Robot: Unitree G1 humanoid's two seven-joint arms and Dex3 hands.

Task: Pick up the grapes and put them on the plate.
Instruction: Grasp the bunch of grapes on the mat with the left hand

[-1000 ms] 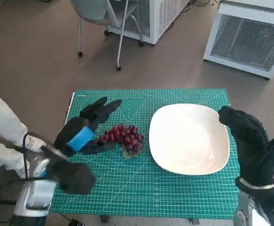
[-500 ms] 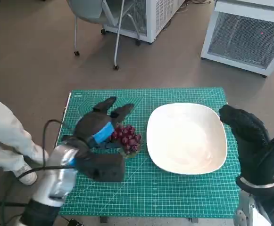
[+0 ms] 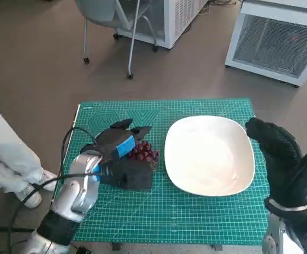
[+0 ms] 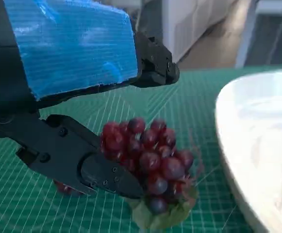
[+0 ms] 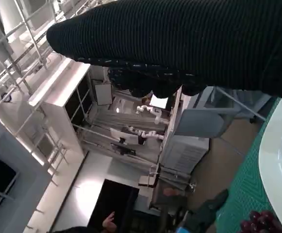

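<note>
A bunch of dark red grapes on a green leaf lies on the green cutting mat, just left of the white plate. My left hand sits over the bunch's left side. In the left wrist view its fingers are apart on either side of the grapes; one lies against the bunch low down, another arches above without touching. The plate holds nothing. My right hand hovers past the plate's right rim, holding nothing. In the right wrist view the glove fills the top.
A person's white-clad leg and shoe stand by the table's left side. A wheeled chair and two white units stand on the floor behind. A black cable loops off my left forearm.
My left hand has come down and turned and now covers the grapes' left side, fingers straddling the bunch. The right hand, grapes and plate have stayed put.
</note>
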